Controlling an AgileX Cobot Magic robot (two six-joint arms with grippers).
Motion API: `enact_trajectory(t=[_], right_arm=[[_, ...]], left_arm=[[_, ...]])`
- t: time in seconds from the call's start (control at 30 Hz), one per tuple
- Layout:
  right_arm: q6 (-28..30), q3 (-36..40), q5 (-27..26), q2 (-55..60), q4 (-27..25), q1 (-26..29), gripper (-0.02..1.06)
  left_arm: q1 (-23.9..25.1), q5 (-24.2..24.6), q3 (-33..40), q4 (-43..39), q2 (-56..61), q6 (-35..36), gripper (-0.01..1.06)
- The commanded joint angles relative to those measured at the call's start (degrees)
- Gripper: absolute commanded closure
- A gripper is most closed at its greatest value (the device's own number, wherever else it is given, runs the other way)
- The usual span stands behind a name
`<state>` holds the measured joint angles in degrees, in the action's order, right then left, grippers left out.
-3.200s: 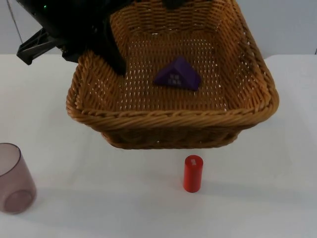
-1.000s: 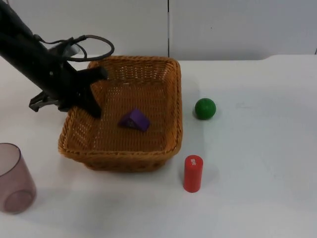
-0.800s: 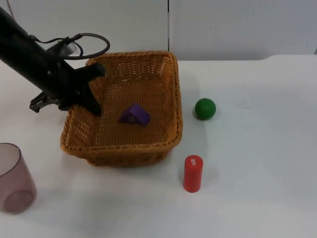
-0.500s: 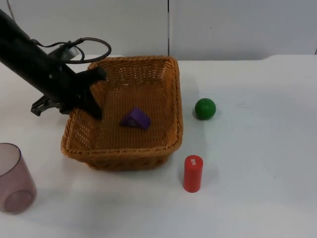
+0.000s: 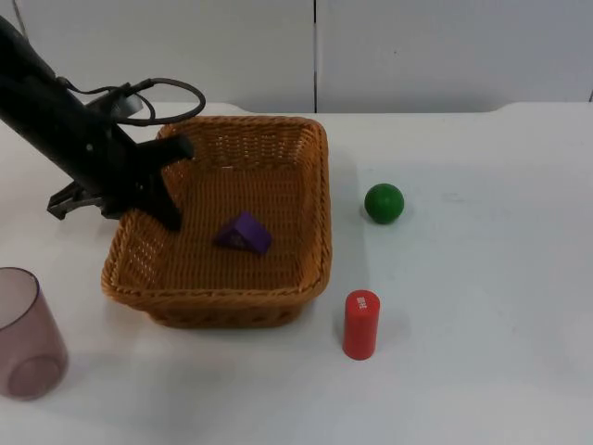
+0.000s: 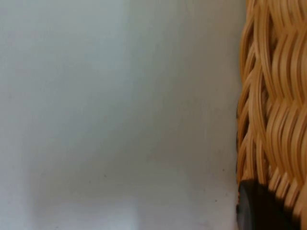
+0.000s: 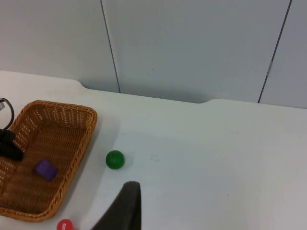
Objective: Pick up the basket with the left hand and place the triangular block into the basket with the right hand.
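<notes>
Wicker basket (image 5: 219, 224), top view: now lowered to the table, purple triangular block (image 5: 243, 233) inside; task looks nearly complete. Left gripper (image 5: 163, 181) clamped on its 9 o'clock rim. Left wrist view: rim weave, one fingertip. Right wrist view: right gripper (image 7: 125, 208) waits high, fingers open.

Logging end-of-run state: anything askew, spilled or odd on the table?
Nothing stands out. The basket sits on the table with the purple block inside it. The left tool is at its left rim. The green ball, red cylinder and cup stand apart, nothing spilled.
</notes>
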<state>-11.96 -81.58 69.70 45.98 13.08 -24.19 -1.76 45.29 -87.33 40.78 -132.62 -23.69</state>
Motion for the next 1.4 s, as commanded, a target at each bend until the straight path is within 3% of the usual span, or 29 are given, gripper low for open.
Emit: enact_trajectory(t=[0.0,0.33,0.43,0.57,0.6,0.63,0.67,0.73,0.77,0.83,0.87,1.23,1.37], right_arm=[[-0.1,-0.2,0.3,-0.3,0.3,0.3,0.00],[-0.1,-0.2,0.3,-0.3,0.2,0.3,0.00],[-0.1,-0.2,0.3,-0.3,0.2,0.3,0.00],[0.4,-0.2,0.3,-0.3,0.2,0.3,0.00],[0.4,-0.2,0.3,-0.3,0.2,0.3,0.00],[0.4,-0.2,0.3,-0.3,0.2,0.3,0.00],[0.6,-0.2,0.3,-0.3,0.2,0.3,0.00],[0.7,-0.2,0.3,-0.3,0.2,0.3,0.00],[0.7,-0.2,0.3,-0.3,0.2,0.3,0.00],[0.8,-0.2,0.3,-0.3,0.1,0.3,0.00],[0.8,-0.2,0.3,-0.3,0.1,0.3,0.00],[1.1,-0.2,0.3,-0.3,0.1,0.3,0.00],[1.1,-0.2,0.3,-0.3,0.1,0.3,0.00]], left_arm=[[0.1,0.6,-0.4,1.1,0.6,0.2,1.05],[0.1,2.2,-0.4,1.3,0.6,-0.1,1.05],[0.1,2.4,-0.4,1.3,0.6,0.0,1.01],[0.1,3.7,-0.4,1.2,0.7,0.1,0.74],[0.1,3.7,-0.4,1.2,0.7,0.1,0.74],[0.1,3.8,-0.4,1.2,0.7,0.1,0.65],[0.1,3.8,-0.4,1.2,0.8,0.1,0.48],[0.1,3.9,-0.4,1.2,1.4,0.0,0.22],[0.1,3.9,-0.4,1.2,1.4,0.0,0.22],[0.1,3.2,-0.4,1.2,2.5,0.0,0.03],[0.1,2.5,-0.4,0.9,3.2,0.0,0.00],[0.1,2.7,-0.2,-9.5,11.7,5.5,0.00],[-0.5,1.0,4.4,-12.8,17.5,9.0,0.00]])
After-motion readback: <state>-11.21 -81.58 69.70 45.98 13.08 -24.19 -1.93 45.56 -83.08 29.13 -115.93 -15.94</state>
